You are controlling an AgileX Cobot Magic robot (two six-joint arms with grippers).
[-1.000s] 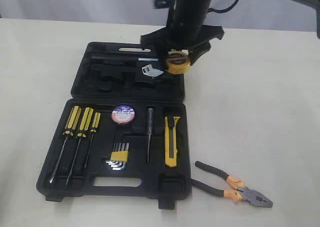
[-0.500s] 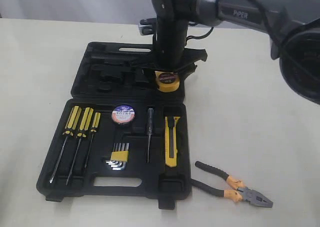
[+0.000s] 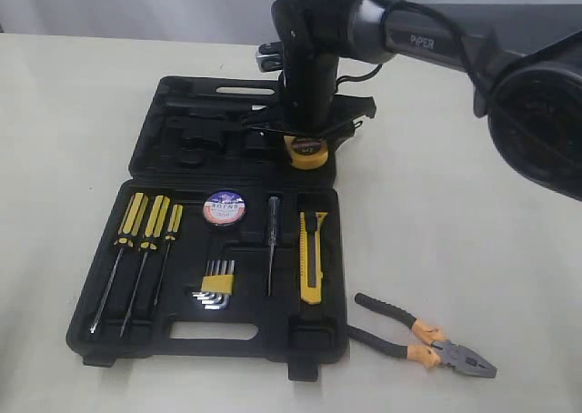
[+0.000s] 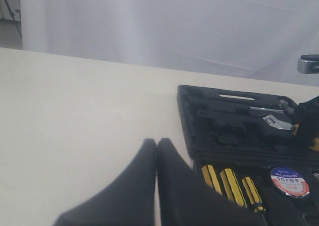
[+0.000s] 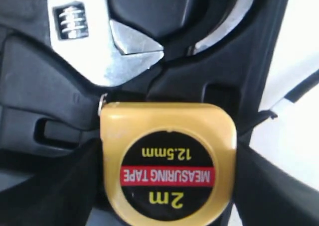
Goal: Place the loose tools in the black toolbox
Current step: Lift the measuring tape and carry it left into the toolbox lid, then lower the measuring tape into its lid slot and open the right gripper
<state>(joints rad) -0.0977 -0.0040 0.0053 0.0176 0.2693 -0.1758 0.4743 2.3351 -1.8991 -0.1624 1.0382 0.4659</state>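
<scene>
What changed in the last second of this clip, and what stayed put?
The right pincer, shut on the yellow tape measure throughout, carried it down and slightly left in the exterior view, to the far half of the black toolbox, beside the wrench. Nothing was let go. The pliers on the table, utility knife, tape roll and screwdrivers stayed put.

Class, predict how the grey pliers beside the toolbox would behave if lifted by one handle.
The pliers lie with handles spread, so the joint probably swings freely and the other handle may flop. The metal head likely makes them nose-heavy. The rubbery-looking grips should resist slipping.
</scene>
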